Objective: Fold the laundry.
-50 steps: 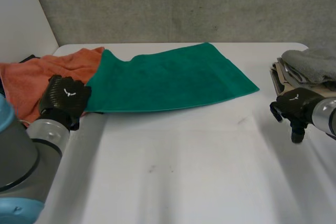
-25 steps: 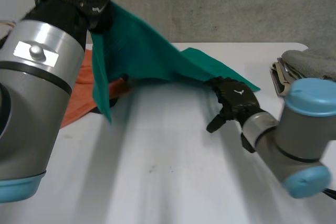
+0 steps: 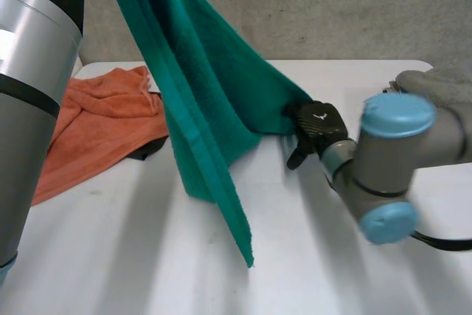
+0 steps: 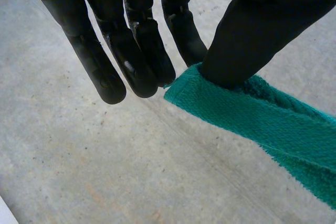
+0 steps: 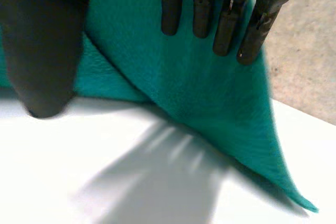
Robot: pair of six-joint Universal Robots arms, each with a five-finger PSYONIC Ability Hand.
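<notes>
left hand (image 4: 137, 51) pinches green towel (image 3: 214, 101) corner between thumb and fingers, high above the table (image 3: 110, 256). towel's long axis slants down to the table, loose corner pointing down. right hand (image 5: 42, 40) at the towel's table end, fingers straight, thumb apart.

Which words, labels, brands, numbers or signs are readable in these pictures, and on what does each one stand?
No words or numbers are readable anywhere.
Right hand: a small white mark on its back, a sign without letters.
Green towel and orange towel: no text on them.
</notes>
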